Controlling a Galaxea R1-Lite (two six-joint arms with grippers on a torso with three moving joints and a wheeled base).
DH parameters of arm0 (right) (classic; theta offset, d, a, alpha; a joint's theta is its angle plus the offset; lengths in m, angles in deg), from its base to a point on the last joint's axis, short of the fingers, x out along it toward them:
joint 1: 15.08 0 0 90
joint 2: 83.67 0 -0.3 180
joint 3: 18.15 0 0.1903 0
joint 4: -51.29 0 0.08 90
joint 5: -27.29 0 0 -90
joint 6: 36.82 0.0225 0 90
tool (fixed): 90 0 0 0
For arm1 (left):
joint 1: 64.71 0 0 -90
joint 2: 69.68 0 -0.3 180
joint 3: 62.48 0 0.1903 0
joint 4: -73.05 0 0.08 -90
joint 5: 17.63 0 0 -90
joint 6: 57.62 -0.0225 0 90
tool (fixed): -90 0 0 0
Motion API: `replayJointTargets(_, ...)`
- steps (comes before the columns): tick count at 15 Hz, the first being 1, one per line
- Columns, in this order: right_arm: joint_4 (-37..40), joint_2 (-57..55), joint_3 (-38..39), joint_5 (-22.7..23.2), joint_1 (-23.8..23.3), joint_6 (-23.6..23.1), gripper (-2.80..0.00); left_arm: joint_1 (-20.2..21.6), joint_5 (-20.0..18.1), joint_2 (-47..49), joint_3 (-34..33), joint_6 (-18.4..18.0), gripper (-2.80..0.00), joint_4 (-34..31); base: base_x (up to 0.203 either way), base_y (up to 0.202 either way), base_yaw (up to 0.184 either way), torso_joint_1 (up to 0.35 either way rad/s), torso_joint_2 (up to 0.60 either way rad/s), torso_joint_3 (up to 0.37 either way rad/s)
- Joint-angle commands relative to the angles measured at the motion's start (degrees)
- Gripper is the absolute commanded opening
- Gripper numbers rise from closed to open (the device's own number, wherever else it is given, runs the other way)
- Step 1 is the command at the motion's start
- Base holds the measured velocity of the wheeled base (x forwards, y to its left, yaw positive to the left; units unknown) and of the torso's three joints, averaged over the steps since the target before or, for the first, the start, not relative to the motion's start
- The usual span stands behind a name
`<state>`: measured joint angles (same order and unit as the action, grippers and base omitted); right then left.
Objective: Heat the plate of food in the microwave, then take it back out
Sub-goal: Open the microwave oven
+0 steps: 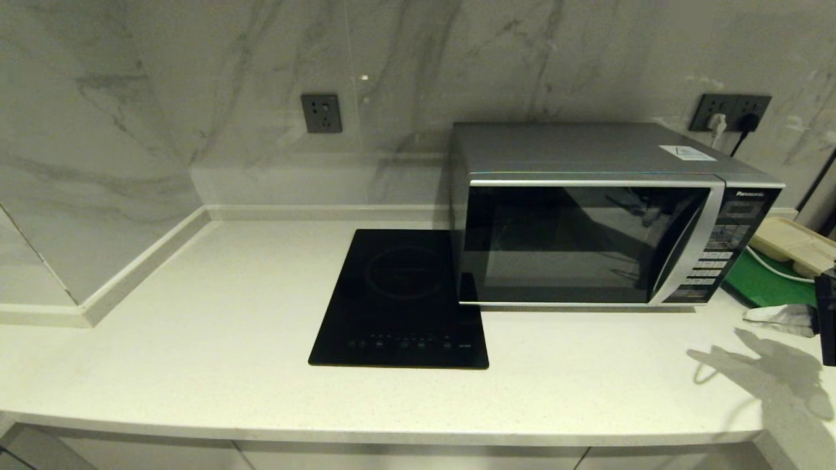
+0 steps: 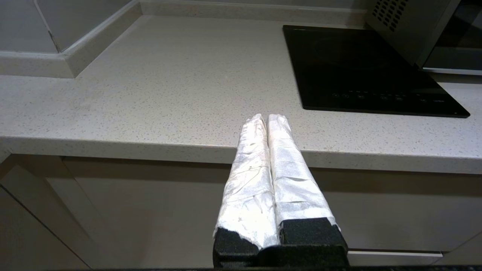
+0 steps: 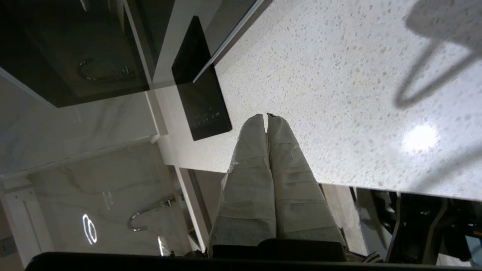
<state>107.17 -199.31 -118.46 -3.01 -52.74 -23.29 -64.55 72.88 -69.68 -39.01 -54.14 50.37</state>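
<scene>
- The right gripper (image 3: 266, 116) has its two taped fingers pressed together and holds nothing; it hangs over the front edge of the speckled white tabletop (image 3: 339, 75), off to the right of the microwave.
- In the head view only a dark part of the right arm (image 1: 827, 313) and its pale taped fingers show at the right border, with its shadow on the tabletop beside it.
- The left gripper (image 2: 266, 117) is also closed and empty; it is parked low in front of the tabletop edge, its tips pointing toward the bare tabletop.
- The microwave (image 1: 588, 215) stands at the back of the tabletop, ahead of and to the left of the right gripper, its dark glass door shut.
- The plate of food cannot be seen on the tabletop; whether it sits behind the dark door I cannot tell.
- The black cooktop (image 1: 400, 300) lies flat ahead of the left gripper and to its right, with the microwave's left corner overlapping its edge.
- A beige tray (image 1: 793, 245) rests on a green board (image 1: 761, 284) beyond the right gripper, right of the microwave.
</scene>
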Motion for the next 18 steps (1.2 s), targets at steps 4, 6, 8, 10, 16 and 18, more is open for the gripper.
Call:
replayJointTargets(4,-4.3,-8.1,-2.9,0.3,-0.1,0.3,-2.80,0.0,0.0,0.0,0.0,0.0,-2.80,0.0,0.000,0.000,0.000,0.000,0.00,0.000)
replayJointTargets(6,-4.4,-13.2,-7.5,0.3,-0.6,0.3,-2.80,0.0,0.0,0.0,0.0,0.0,-2.80,0.0,0.000,0.000,0.000,0.000,0.00,0.000)
replayJointTargets(8,-4.4,-17.3,-12.2,0.3,-0.9,0.3,-2.80,0.0,0.0,0.0,0.0,0.0,-2.80,0.0,0.000,0.000,0.000,0.000,0.00,0.000)
replayJointTargets(10,-4.4,-20.2,-15.9,0.4,-1.1,0.3,-2.80,0.0,0.0,0.0,0.0,0.0,-2.80,0.0,0.000,0.000,0.000,0.000,0.00,0.000)
replayJointTargets(16,-4.2,-26.2,-26.8,1.4,0.2,5.3,-2.80,0.0,0.0,0.0,0.0,0.0,-2.80,0.0,0.000,0.000,0.000,0.000,0.00,0.000)
replayJointTargets(18,-4.2,-27.4,-28.6,1.6,1.5,5.8,-2.80,0.0,0.0,0.0,0.0,0.0,-2.80,0.0,0.000,0.000,0.000,0.000,0.00,0.000)
